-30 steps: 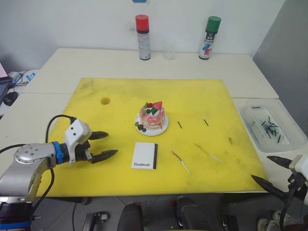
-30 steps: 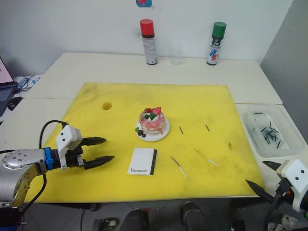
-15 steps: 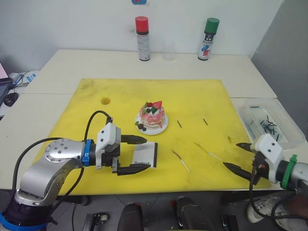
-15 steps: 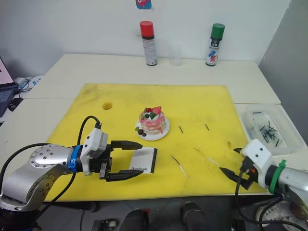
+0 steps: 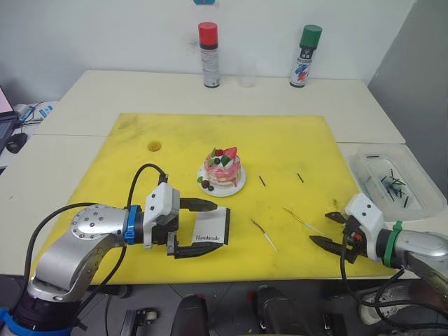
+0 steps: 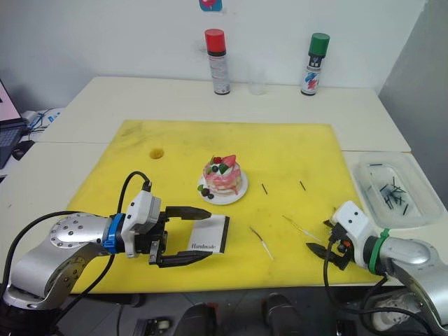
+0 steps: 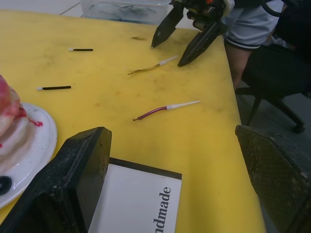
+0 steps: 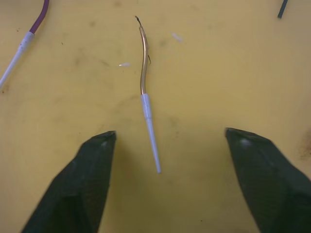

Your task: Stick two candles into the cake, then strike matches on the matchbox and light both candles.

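While right end effector [image 5: 330,229] gapes, candle [image 8: 146,97] lies just ahead, untouched.

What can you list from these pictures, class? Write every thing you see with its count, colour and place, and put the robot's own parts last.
Mat: one, yellow, on the pale table.
Cake: one, pink and white with a strawberry, on a white plate at mat centre.
Matchbox: one, white with a dark strip, nearer than the cake, below the left gripper's fingers.
Candles: two, thin; the reddish one right of the matchbox, the golden one further right.
Matches: two, dark, right of the cake, second.
Spray cans: two, red cap and green cap, by the back wall.
Tray: one, clear, right of the mat, holding dark sticks.
Left gripper: open above the matchbox.
Right gripper: open, facing the golden candle.
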